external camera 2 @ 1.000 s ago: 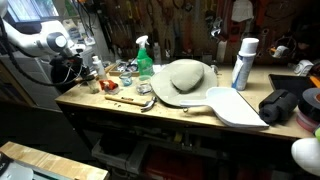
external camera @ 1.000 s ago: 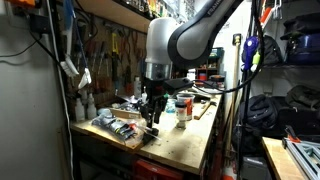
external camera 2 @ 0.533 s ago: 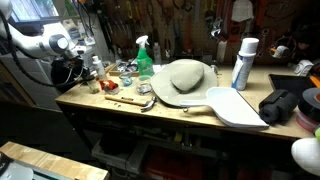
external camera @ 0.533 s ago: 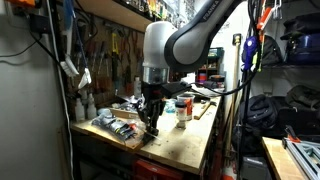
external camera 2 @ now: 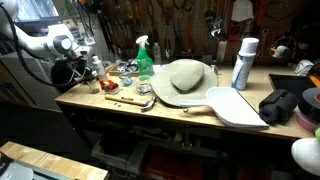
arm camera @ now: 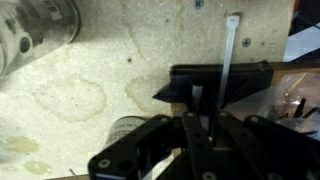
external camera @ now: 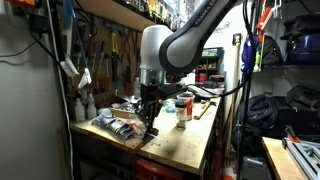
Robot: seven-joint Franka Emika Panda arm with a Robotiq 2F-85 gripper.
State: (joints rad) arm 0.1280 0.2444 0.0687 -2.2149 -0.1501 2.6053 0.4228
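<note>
jaws look closed: fingertips meet at centre in wrist view, can't tell if anything's pinched betw them. gripper (arm camera: 198, 120) points down, tips low over the bench (arm camera: 100, 60). black block (arm camera: 215, 84) lies on the board just past the tips, approx 12–1 o'clock, very close; contact unclear. white zip tie (arm camera: 229, 50) runs across it, roughly 12 to 6 o'clock. grey cylinder (arm camera: 35, 30) at 10 o'clock, well apart. pale ring stains (arm camera: 70, 100) at 9 o'clock. in an exterior view gripper sits near the bench front edge w/ packets (external camera: 115, 126) at its 9 o'clock and small tub (external camera: 183, 108) at 2 o'clock. in an exterior view, further along: green spray bottle (external camera 2: 145, 57), grey hat (external camera 2: 186, 76), white can (external camera 2: 243, 63).
</note>
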